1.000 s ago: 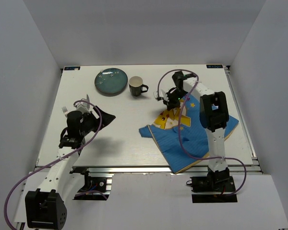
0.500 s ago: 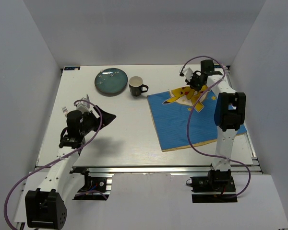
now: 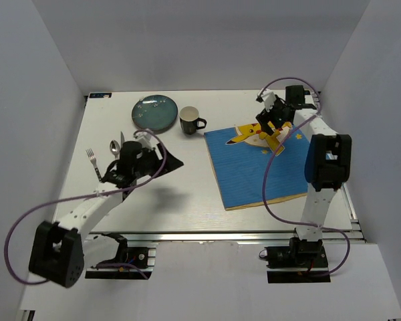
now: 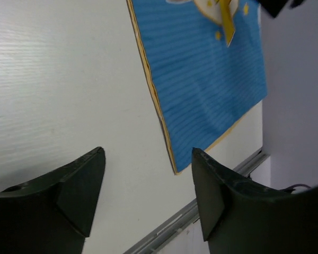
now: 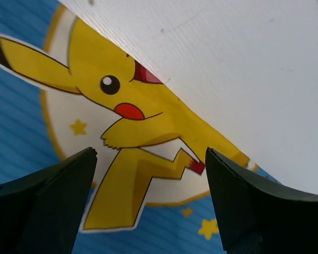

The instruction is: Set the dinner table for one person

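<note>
Left gripper (image 3: pixel 166 160) and right gripper (image 3: pixel 266 127) are hanging wide open, empty, over the dinner table (image 3: pixel 187 204). Plate (image 3: pixel 155 114) is lying at twelve o'clock from the nearer left gripper; placemat (image 3: pixel 254 170) at three o'clock.

Blue striped placemat (image 3: pixel 254 170) lies flat, yellow cartoon figure (image 5: pixel 132 143) at its far end. Dark mug (image 3: pixel 190 121) near its far-left corner, handle facing the placemat. Teal plate (image 3: pixel 156 114) just left of the mug. Fork (image 3: pixel 91 160) well left; the cutlery beside it is a spoon and a knife.
</note>
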